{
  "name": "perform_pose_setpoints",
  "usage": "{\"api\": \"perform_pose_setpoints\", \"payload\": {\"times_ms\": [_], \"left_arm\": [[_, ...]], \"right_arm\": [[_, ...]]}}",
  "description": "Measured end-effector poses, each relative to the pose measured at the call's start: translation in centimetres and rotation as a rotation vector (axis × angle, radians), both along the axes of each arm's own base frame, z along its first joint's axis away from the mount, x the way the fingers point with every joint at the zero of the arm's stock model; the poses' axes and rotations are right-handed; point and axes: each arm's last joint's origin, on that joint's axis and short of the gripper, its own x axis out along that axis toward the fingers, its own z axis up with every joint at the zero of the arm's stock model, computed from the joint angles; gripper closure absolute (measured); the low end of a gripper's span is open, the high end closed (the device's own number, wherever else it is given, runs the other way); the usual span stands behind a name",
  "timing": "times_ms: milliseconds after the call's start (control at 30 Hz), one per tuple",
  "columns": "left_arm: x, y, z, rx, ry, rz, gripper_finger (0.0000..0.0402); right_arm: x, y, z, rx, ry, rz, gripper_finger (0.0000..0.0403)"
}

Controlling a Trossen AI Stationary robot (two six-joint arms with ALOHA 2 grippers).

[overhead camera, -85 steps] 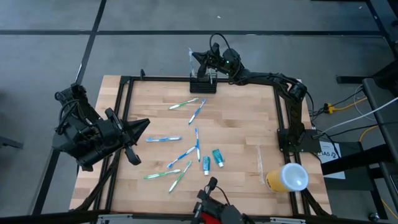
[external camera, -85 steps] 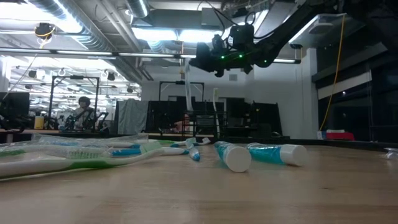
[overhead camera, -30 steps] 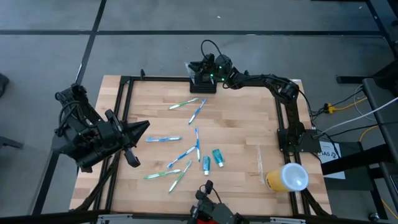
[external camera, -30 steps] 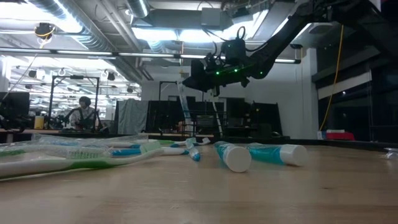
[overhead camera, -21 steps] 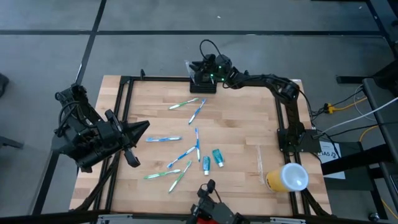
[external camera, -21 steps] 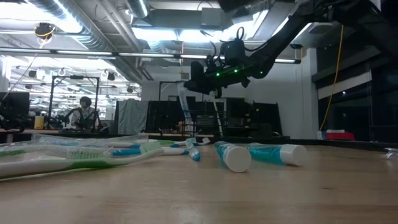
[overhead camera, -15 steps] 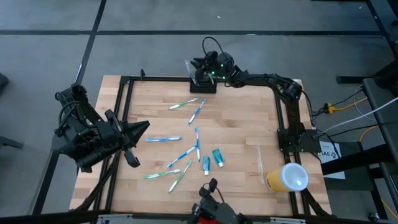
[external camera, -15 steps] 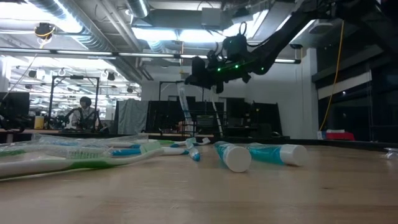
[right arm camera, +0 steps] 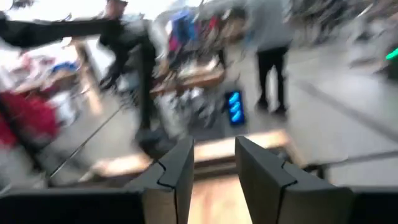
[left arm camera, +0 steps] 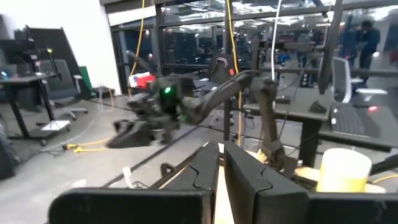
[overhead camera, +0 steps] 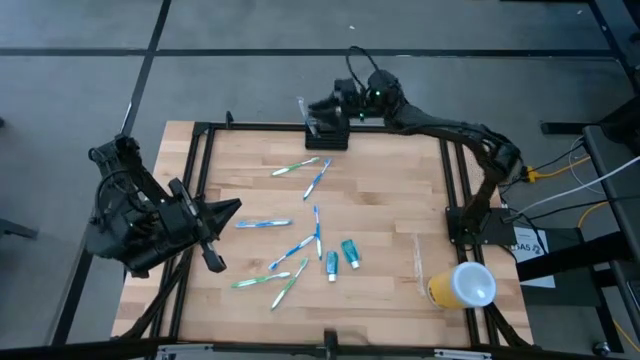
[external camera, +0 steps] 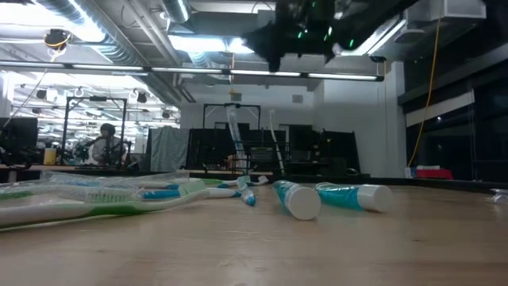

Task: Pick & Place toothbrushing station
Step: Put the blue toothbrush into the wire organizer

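Note:
The toothbrushing station, a low black mesh holder, stands at the table's far edge. A white toothbrush leans out of it, head up; the low view shows the toothbrush and a second one standing in the holder. My right gripper hovers well above the holder, open and with nothing between its fingers; the low view catches my right gripper at the top. My left gripper waits shut over the table's left edge.
Several toothbrushes and two teal toothpaste tubes lie scattered over the table's middle and near part. A yellow cup with a white lid stands on the table's near right part. A person sits far behind.
My right gripper has risen from just over the holder to well above it and moved toward the table's near side. The toothbrush it stood over stays leaning in the holder.

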Motion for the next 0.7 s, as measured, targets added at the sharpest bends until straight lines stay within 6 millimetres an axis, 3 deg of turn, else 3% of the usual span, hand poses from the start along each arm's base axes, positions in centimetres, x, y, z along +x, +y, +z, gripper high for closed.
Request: {"api": "perform_pose_setpoints", "payload": {"times_ms": [100, 233, 367, 467, 600, 700], "left_arm": [[0.1, 0.0, -0.5, 0.042, 0.029, 0.004, 0.0382], [0.7, 0.5, -1.4, 0.117, 0.084, 0.034, 0.0382], [1.6, 2.2, -2.7, 0.153, 0.123, 0.091, 0.0382], [2.1, 5.0, -4.4, 0.064, 0.198, -0.029, 0.0382], [2.1, 10.0, -8.0, -0.218, 0.530, 0.003, 0.0382], [3.1, 12.3, -9.9, -0.247, 0.685, 0.089, 0.0382]], "right_arm": [[-0.9, 4.0, 0.7, -0.053, 0.199, 0.051, 0.0291], [-1.9, 8.8, -0.1, -0.107, 0.471, 0.093, 0.0297], [-3.4, 11.3, 3.5, -0.063, 0.343, 0.129, 0.0304], [-5.3, 12.7, 6.4, -0.053, 0.245, 0.139, 0.0311], [-8.9, 14.6, 9.5, -0.062, 0.171, 0.130, 0.0320], [-11.0, 15.8, 10.5, -0.072, 0.179, 0.085, 0.0326]]}}
